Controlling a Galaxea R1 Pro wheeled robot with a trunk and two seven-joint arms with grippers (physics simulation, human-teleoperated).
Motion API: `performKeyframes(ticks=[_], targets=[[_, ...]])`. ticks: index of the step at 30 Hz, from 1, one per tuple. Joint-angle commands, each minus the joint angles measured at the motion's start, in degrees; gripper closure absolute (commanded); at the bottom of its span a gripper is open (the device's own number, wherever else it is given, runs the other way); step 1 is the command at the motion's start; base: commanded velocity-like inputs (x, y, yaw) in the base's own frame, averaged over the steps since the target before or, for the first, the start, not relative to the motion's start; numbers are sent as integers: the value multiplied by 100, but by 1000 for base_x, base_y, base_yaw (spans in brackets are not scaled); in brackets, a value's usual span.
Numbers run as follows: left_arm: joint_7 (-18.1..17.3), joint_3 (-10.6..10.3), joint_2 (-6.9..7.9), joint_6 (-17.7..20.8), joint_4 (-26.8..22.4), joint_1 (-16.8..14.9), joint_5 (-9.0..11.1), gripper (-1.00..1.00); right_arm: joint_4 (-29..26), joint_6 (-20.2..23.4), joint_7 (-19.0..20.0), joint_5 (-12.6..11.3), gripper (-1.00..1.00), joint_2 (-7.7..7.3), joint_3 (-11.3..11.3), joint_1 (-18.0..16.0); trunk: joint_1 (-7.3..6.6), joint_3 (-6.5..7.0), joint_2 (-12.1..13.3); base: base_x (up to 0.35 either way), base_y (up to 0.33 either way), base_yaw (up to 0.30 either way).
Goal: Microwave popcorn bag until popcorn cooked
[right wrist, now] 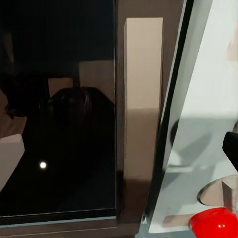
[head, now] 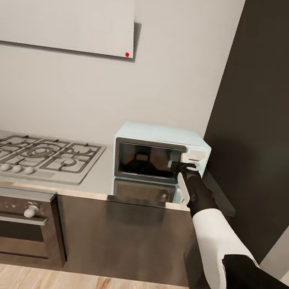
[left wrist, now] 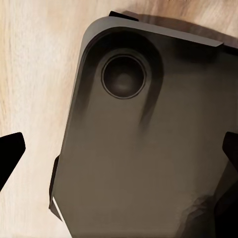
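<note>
The right gripper (head: 183, 166) is at the front of the microwave (head: 160, 155), at the seam between the dark glass door (head: 148, 160) and the white control panel (head: 196, 161). Its black fingers are spread wide, one to either side of the door's handle. The microwave door is shut. In the right wrist view the glass door (right wrist: 59, 109) is very near to the gripper, with a pale upright handle (right wrist: 141, 89) just beside the glass and a red light (right wrist: 214, 224) on the panel (right wrist: 208, 114) beyond the handle. The microwave stands on the grey worktop (head: 99, 179), and the gas hob (head: 38, 155) is on the far side of it from the gripper, with the oven (head: 13, 223) under the hob.

The left gripper (left wrist: 119, 158) hangs above a dark grey part of the robot's base (left wrist: 148, 148) and the wooden floor (left wrist: 34, 74). Its two black fingertips (left wrist: 10, 153) are wide apart and hold nothing.
</note>
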Motion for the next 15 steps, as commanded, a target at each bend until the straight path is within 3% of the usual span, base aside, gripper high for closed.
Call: performKeyframes(ticks=[1,15], targets=[[3,21,-1,-9,-5,2,8,-100,-24,19,7,97,-100,-4,9,-1,9,-4,1,0,0,0],[6,21,-1,-7,-5,3,6,-100,-24,19,7,92,-100,-4,9,-1,9,-4,1,0,-28,0]])
